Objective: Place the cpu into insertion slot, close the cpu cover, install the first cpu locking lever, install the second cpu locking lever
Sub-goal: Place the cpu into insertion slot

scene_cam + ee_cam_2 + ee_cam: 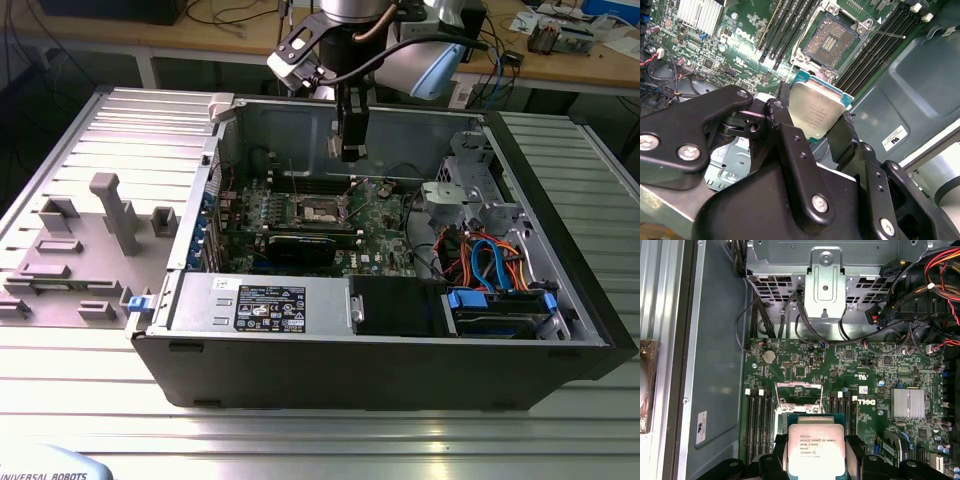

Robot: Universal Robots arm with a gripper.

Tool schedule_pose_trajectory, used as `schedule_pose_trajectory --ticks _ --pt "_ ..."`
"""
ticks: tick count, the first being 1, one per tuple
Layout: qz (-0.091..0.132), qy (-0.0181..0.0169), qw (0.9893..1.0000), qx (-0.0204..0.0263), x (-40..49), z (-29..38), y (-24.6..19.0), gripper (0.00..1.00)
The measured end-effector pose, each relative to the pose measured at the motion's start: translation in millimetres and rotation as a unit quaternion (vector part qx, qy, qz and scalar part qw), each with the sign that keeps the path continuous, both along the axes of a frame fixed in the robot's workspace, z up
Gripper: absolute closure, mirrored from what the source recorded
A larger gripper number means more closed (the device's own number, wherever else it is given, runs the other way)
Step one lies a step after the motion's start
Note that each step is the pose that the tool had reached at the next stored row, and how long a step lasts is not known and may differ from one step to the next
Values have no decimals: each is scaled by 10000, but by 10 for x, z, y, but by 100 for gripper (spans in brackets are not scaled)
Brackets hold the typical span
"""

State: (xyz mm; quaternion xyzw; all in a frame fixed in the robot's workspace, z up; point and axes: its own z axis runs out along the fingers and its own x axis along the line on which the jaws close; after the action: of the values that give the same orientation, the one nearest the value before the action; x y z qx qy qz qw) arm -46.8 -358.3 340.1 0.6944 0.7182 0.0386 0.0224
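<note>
Grip on the cpu point(816, 112) is taken at two opposite edges, the jaws closed only to the chip's width, so that its silver top is left free and the chip can be carried flat. It is held in the air above the green circuit board, near the insertion slot point(832, 42) but apart from it and not yet seated; in the first wrist view the chip is seen overlapping one edge of the slot. The slot's dark centre is bared. The cpu cover point(799, 385) appears to be swung up off it, presumably to let the chip through. One thin lever rod point(887, 34) is seen lying clear beside the slot; a second cannot be made out with certainty. Counted: one cpu, one slot, one cover, and two banks of long memory slots point(785, 25) — one on either side. The opened computer case point(400, 385) is laid on its side on the ribbed tabletop point(300, 440), so that the board faces upward.
</note>
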Motion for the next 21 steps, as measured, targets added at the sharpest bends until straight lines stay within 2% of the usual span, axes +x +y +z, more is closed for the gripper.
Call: schedule_pose_trajectory --ticks 8,21 --pt "-1 0 10000 0 0 -4 0 46" --pt "-1 2 10000 0 -10 -108 0 46"
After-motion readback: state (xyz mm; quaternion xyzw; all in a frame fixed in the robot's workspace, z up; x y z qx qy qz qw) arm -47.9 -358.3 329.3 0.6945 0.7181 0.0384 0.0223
